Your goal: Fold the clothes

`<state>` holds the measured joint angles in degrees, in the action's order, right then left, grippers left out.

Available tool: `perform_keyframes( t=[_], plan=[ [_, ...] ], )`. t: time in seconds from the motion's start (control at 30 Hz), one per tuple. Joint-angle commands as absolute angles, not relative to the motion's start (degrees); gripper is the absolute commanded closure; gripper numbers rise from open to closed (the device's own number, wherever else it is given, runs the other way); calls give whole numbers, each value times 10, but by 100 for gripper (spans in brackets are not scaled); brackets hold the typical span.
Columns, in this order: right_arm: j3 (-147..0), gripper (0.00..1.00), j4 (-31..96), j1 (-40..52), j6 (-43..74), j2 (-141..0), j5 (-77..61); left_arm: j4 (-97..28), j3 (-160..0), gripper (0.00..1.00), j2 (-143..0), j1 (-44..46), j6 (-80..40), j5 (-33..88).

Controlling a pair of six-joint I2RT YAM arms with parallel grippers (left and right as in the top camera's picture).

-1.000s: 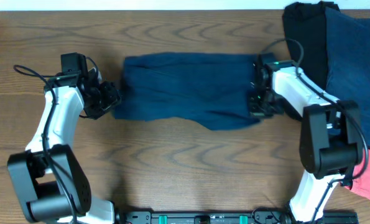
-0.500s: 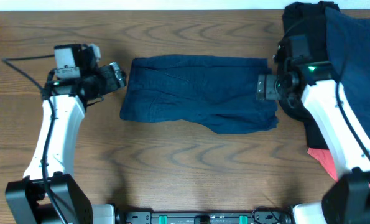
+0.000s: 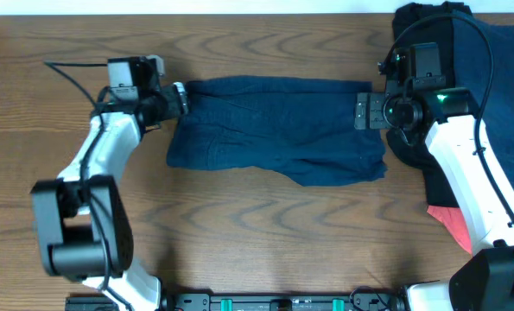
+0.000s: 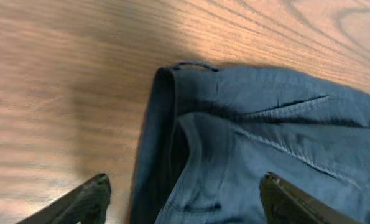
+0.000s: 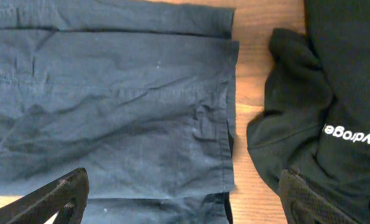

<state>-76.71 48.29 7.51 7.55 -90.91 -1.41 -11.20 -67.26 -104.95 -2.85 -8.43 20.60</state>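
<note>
Two hands, both spread apart: left hand (image 3: 180, 98) at 10 o'clock corner of shorts (image 3: 274, 130), right hand (image 3: 361, 112) at 2 o'clock edge; shorts flat on surface (image 3: 257, 233).

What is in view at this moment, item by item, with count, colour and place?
shorts: one, dark navy, spread flat at the table's centre, between the two grippers
black garment: one, black with white lettering, far right corner, beside the shorts
navy garment: one, navy, right edge, overlapping the black one
red garment: one, coral-red, right side, partly hidden by the right arm
table: one, brown wood grain
left gripper: one, black, open, at the shorts' left end
right gripper: one, black, open, at the shorts' right end
</note>
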Motion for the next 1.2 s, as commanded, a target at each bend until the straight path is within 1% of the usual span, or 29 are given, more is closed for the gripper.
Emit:
perform_keyframes(
  t=[0.0,0.07,0.13,0.2,0.23,0.27,0.3,0.4,0.47,0.6,0.7,0.73,0.77,0.8,0.83,0.87,0.9,0.93,1.07,1.17],
  plan=[
    [-769,5,486,70,68,-913,-20,-93,-677,28,-1079,-14,-73,206],
    [-769,5,486,70,68,-913,-20,-85,-677,32,-1096,-6,-73,206],
    [-769,6,487,70,68,-913,-20,-81,-677,41,-1109,1,-73,206],
    [-769,7,486,70,68,-913,-20,-77,-677,59,-1113,4,-73,205],
    [-769,8,486,70,68,-913,-20,-73,-677,75,-1112,3,-73,205],
    [-769,9,486,70,68,-913,-20,-67,-677,86,-1110,3,-73,205],
    [-769,10,486,70,68,-913,-20,-62,-677,94,-1107,3,-73,205],
    [-769,13,484,70,68,-913,-19,-46,-682,94,-1092,-2,-79,205],
    [-769,13,478,70,68,-913,-16,-37,-690,94,-1079,-7,-95,206],
    [-769,15,437,70,68,-919,-15,4,-696,94,-1049,-21,-151,198],
    [-769,17,390,70,67,-931,-15,26,-696,94,-1049,-27,-209,164],
    [-769,18,373,70,68,-938,-15,29,-696,88,-1053,-27,-219,152],
    [-769,18,359,70,68,-944,-15,33,-696,63,-1057,-27,-220,151],
    [-769,18,347,70,68,-952,-15,36,-696,56,-1062,-25,-220,152],
    [-769,19,333,70,68,-963,-15,36,-696,55,-1066,-23,-220,152],
    [-769,20,321,70,68,-974,-16,35,-696,48,-1071,-22,-220,152],
    [-769,20,308,71,67,-988,-19,30,-696,37,-1073,-22,-220,152],
    [-769,20,296,72,67,-1001,-23,26,-696,35,-1074,-21,-219,152],
    [-769,21,238,72,52,-1066,-60,-19,-696,35,-1074,-22,-219,169],
    [-769,28,180,71,58,-1119,-61,-68,-696,35,-1074,-22,-214,175]
  ],
)
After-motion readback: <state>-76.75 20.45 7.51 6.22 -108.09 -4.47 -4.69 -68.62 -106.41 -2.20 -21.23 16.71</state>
